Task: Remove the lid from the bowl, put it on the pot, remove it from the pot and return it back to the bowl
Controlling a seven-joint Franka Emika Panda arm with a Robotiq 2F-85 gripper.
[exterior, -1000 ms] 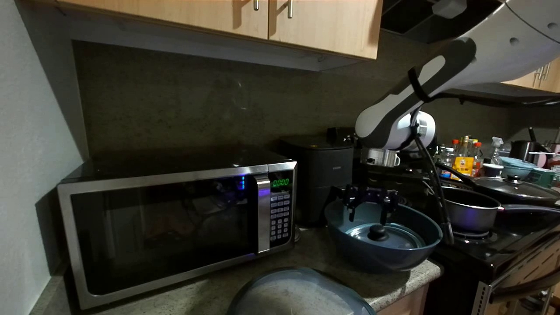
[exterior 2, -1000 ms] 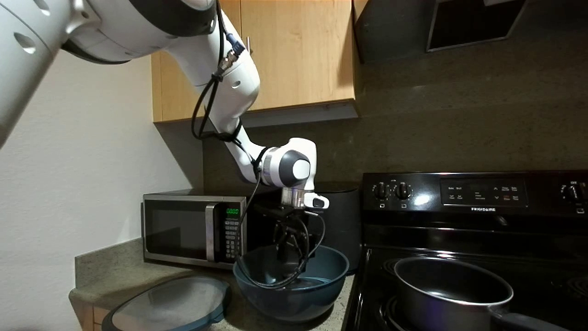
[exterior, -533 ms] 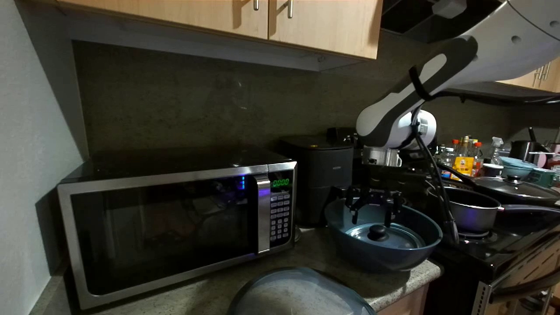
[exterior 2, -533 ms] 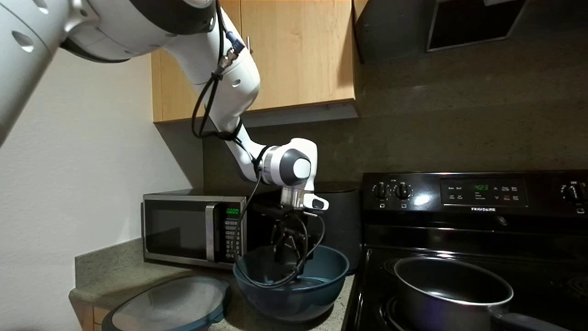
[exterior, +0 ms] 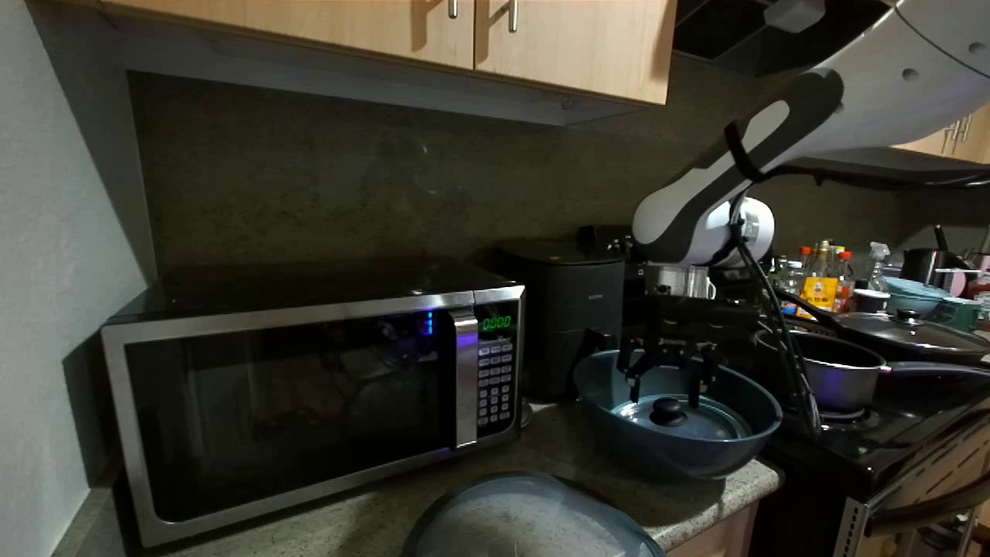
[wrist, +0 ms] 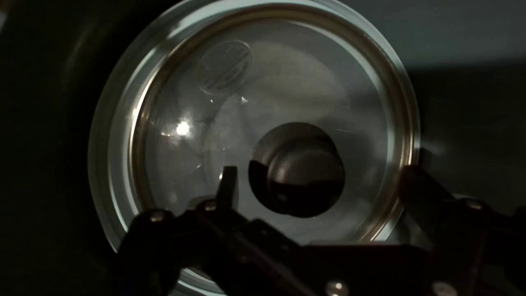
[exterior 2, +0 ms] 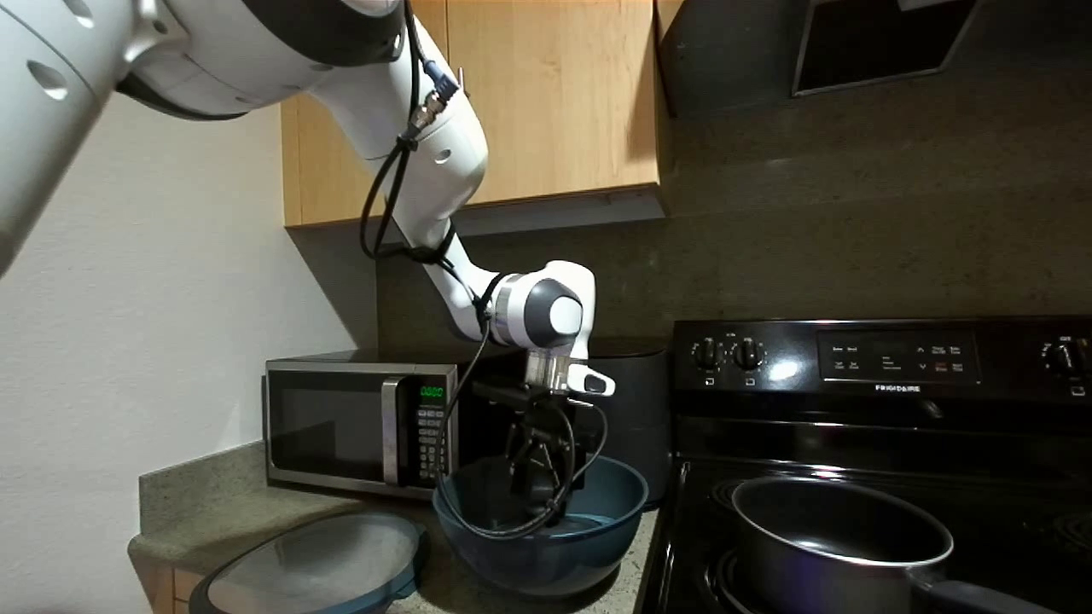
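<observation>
Lid lies inside the bowl, and your claw hangs above the knob, spread wide, holding nothing. The pot stands uncovered on the stove. You likely have every step left: lifting the lid, covering the pot, uncovering it, then returning the lid.

Arm: glossy white, rounded segments, dark grey panels along the sides. Oval recesses pit the casing. Black cables are tied in loops, with a blue connector and metallic couplings. Wrist joint ends in a white disc ringed dark grey; silvery collar below. End effector is black: hinged links, shiny round screw heads.
</observation>
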